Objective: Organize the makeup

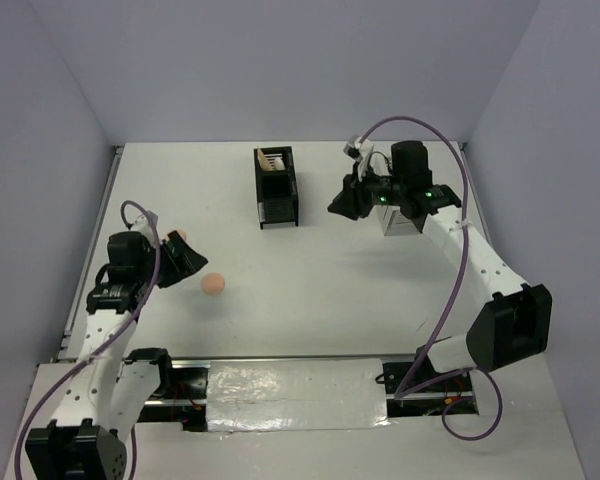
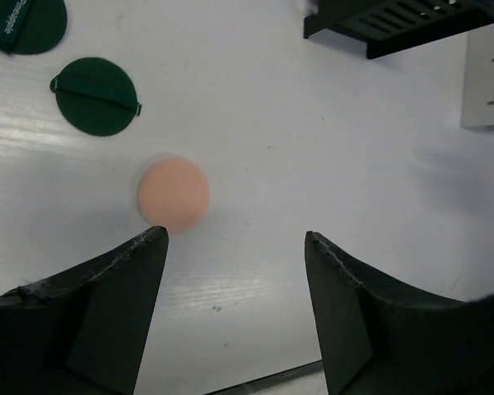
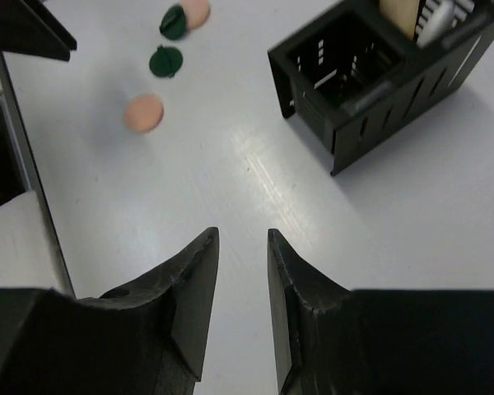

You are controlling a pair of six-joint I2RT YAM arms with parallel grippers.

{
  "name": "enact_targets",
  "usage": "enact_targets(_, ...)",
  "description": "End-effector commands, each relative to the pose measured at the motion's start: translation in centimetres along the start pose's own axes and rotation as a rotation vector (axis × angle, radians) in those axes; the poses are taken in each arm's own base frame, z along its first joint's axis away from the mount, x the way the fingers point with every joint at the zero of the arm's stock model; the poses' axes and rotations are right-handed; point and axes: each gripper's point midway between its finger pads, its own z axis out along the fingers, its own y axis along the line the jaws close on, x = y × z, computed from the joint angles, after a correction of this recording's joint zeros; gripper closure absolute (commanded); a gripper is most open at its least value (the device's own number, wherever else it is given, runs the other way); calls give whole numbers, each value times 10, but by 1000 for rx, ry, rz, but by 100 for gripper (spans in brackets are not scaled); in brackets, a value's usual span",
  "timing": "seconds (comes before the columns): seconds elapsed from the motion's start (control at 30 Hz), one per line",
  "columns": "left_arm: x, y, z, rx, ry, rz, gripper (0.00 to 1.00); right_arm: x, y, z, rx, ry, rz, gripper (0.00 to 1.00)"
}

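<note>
A peach round puff (image 1: 214, 284) lies on the white table, just right of my left gripper (image 1: 187, 262). In the left wrist view the puff (image 2: 173, 193) sits just beyond the left fingertip. My left gripper (image 2: 235, 239) is open and empty. Two dark green round puffs (image 2: 95, 95) (image 2: 23, 23) lie farther left. My right gripper (image 3: 243, 234) is empty, its jaws a narrow gap apart, above bare table near the black slotted organizer (image 3: 379, 74). The organizer holds a beige item (image 3: 399, 12) in its far compartment. The right wrist view also shows the puff (image 3: 143, 113), two green puffs (image 3: 165, 60) and a second peach puff (image 3: 196, 10).
The black organizer (image 1: 276, 187) stands at the back centre. The white grid-sided organizer (image 1: 395, 218) is mostly hidden behind my right arm and shows in the left wrist view (image 2: 487, 82). A metal rail (image 1: 280, 365) runs along the near table edge.
</note>
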Motion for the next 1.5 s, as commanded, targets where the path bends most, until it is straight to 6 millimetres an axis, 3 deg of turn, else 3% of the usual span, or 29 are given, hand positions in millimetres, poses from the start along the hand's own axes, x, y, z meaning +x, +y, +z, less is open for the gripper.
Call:
enact_targets(0.0,6,5,0,-72,66,23,20,-2,8,-17,-14,-51,-17,62)
enact_targets(0.2,25,22,17,-205,175,32,22,2,1,-30,3,-80,24,58)
enact_targets(0.37,37,33,36,-263,247,41,34,4,-3,-35,17,-88,40,57)
enact_targets(0.73,47,38,75,-369,322,185,41,8,-8,-40,23,-100,69,55)
enact_targets(1.03,34,52,79,-472,318,268,42,12,-11,-42,31,-104,83,55)
enact_targets(1.27,55,59,90,-444,391,273,53,12,-12,-42,27,-106,91,54)
enact_targets(1.47,59,62,94,-442,404,285,52,13,-12,-43,30,-109,95,54)
